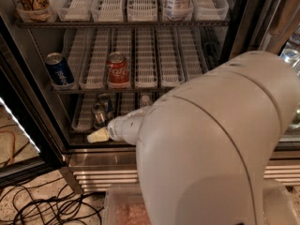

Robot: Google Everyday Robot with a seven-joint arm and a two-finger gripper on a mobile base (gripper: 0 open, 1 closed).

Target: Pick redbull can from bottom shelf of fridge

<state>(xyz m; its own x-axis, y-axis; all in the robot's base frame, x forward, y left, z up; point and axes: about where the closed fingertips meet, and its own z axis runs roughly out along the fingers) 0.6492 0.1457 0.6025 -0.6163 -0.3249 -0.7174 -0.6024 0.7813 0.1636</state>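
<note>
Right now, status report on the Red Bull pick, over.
Gripper low at the bottom shelf's front, just before the redbull can. Can upright, not yet held. Small bottle beside it.

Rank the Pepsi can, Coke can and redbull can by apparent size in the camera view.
1. Coke can and Pepsi can: alike, no ranking.
2. redbull can: looks smallest, though dim and set back on the bottom shelf, so unsure.
The end effector hovers just below-left of it.

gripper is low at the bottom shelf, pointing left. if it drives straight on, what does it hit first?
Probably the fridge's dark left frame, not the redbull can. The gripper points left and slightly down along the front of the bottom shelf; the can shows above that line. Depth is unclear.
</note>
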